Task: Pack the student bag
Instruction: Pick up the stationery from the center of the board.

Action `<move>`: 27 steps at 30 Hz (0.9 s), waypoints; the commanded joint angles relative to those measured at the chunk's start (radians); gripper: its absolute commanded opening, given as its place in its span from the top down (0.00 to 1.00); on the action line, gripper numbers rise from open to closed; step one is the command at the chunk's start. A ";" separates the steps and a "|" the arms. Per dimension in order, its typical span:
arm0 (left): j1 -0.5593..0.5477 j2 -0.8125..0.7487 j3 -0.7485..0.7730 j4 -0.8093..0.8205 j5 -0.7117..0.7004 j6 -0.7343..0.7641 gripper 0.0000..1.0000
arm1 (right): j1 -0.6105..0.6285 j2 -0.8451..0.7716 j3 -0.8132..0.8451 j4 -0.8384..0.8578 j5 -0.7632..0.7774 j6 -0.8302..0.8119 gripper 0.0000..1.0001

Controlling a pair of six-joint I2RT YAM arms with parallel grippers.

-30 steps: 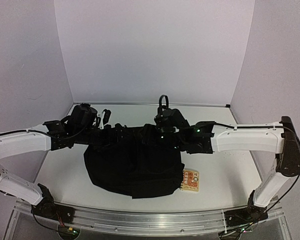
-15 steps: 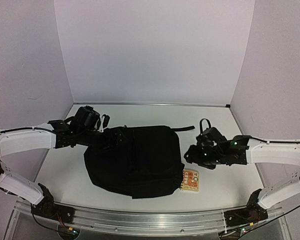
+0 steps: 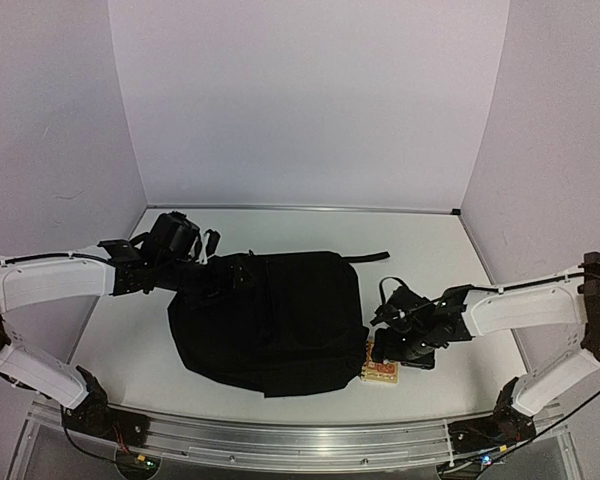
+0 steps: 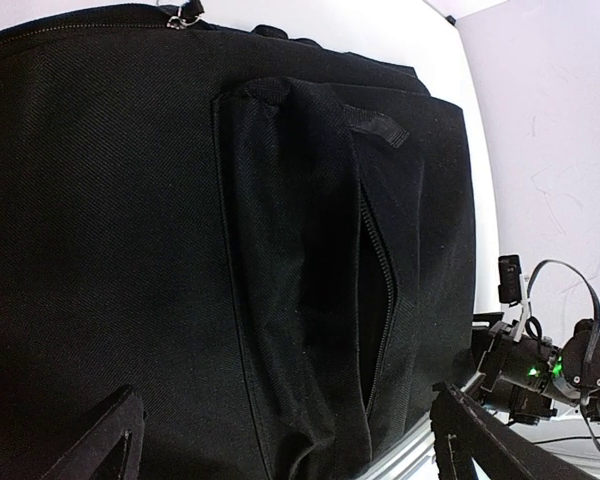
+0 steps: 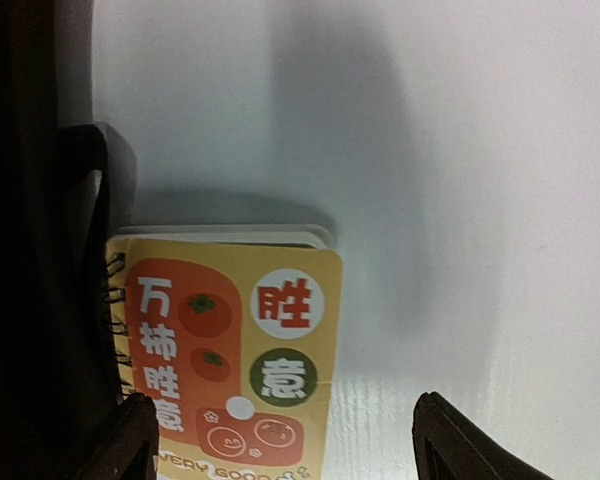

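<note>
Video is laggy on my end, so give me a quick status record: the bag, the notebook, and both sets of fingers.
backpack: flat on the table, front pocket zipper gaping
notebook: on the table beside the backpack's right edge, not packed
left fingers: open, over the backpack, holding nothing
right fingers: open, poised over the notebook, not closed on it
</note>
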 commanded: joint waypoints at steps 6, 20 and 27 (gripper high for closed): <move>0.030 -0.064 -0.033 0.026 0.004 0.011 0.00 | 0.037 0.142 0.116 0.041 0.006 -0.023 0.04; 0.043 -0.090 -0.050 0.021 0.011 0.016 0.00 | 0.056 0.313 0.124 0.031 0.043 0.025 0.05; 0.043 -0.088 -0.031 0.022 0.050 0.037 0.00 | 0.056 0.277 0.086 0.100 0.007 0.064 0.33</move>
